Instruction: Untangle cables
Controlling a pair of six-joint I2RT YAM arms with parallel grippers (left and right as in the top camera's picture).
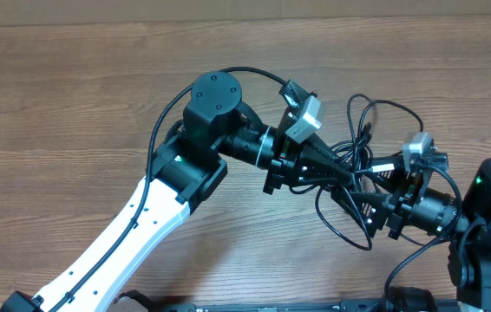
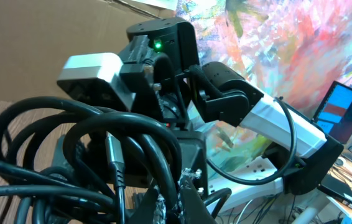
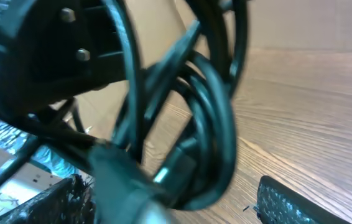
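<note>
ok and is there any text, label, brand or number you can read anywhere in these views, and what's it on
No readable text in any view.
Screen at the right edge of the left wrist view: blue and red blocks only, too small to read.
Cables and wooden table: no label or number shows.
Green light on the right arm: a lamp, not a sign.

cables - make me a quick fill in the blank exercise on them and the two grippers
The cables are all coloured ____.
They bunch in a tangle over a table made of ____.
The left gripper is ____ on the tangle.
The right gripper stands ____, with cables between its fingers.
Missing words: black; wood; shut; open
</note>
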